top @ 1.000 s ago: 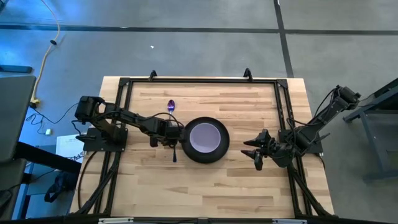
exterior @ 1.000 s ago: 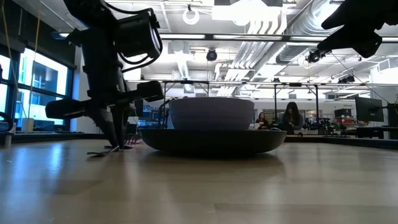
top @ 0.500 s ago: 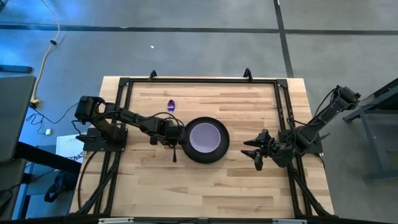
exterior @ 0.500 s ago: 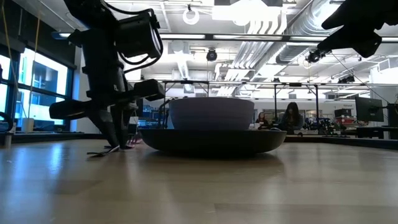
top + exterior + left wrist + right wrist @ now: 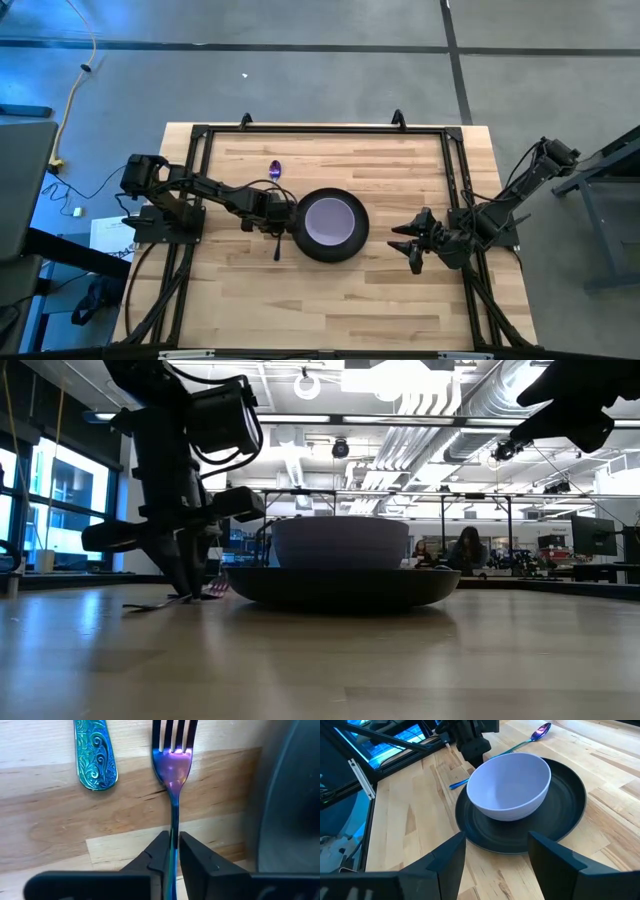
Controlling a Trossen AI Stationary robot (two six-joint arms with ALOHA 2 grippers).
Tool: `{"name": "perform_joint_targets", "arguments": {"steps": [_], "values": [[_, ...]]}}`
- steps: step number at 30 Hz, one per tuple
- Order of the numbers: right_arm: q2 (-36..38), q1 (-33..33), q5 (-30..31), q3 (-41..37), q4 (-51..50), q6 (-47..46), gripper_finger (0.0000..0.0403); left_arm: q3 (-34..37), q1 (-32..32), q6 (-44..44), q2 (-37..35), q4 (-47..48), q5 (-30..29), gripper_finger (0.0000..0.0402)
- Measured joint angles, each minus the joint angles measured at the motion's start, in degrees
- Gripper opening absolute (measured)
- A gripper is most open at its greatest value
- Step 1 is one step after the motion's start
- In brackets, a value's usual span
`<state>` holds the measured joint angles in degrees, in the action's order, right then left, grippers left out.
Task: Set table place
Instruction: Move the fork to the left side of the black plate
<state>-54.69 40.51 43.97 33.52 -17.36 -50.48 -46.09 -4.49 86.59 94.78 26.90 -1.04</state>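
A dark grey plate sits mid-table with the lavender bowl standing in it. The fork lies flat on the table just left of the plate, tines toward the far edge, handle toward the near edge. My left gripper points down and is shut on it. The spoon lies beyond it, purple head farthest away; its teal handle end rests beside the tines. My right gripper hangs open above the table, right of the plate. My left gripper pinches the fork's thin neck, just behind the tines, between its two fingers. The fingers come from above, pointing down, one on each side of the neck. The fork lies level on the table, its handle end resting on the wood.
The plate's rim stands close beside the held fork. Black frame rails run along the table's far, left and right sides. Bare wood spreads toward the near edge.
My left gripper has rolled a little about its own axis while staying in place. The fork has turned with it on the table: its handle end has swung slightly toward the table's left edge.
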Motion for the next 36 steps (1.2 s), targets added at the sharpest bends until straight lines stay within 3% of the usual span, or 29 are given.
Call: {"name": "perform_joint_targets", "arguments": {"steps": [36], "values": [[0.0, 0.04, 0.0, 0.02, 0.74, 0.0, 0.0204, -0.02, 0.04, 3.87, 0.0, 0.39, -1.4, 0.0028]]}}
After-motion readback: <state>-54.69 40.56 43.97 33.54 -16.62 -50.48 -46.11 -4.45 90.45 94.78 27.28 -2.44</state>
